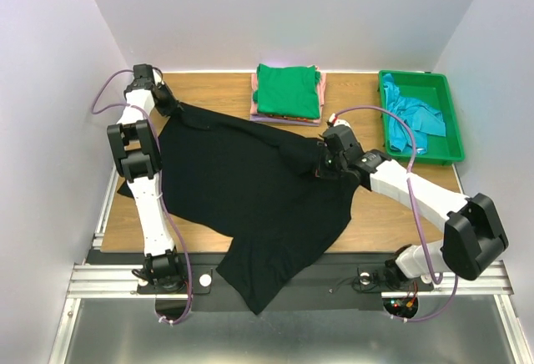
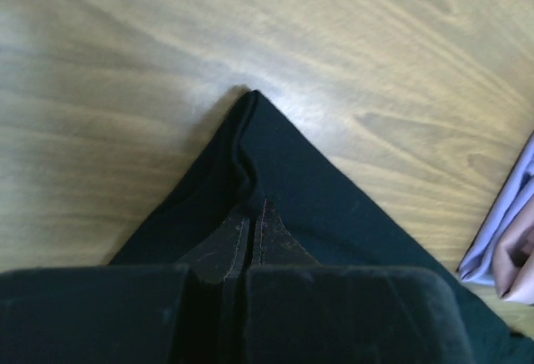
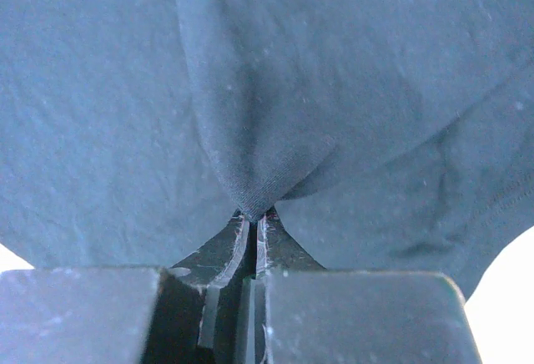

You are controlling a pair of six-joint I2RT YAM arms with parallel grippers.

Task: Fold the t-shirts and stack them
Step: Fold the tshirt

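Cloth of the black t-shirt lies spread and rumpled across the table, one end hanging over the near edge. The left gripper is closed on its far-left corner; the right gripper pinches a raised fold. Behind: green t-shirt atop a folded stack, teal t-shirt in tray.

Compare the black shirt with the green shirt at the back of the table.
The black t-shirt lies spread out and rumpled, drooping over the near edge of the table; the green t-shirt is folded square atop the pile. The left pincer and right pincer each pinch the black t-shirt; nothing touches the green t-shirt. Both are plain cloth.
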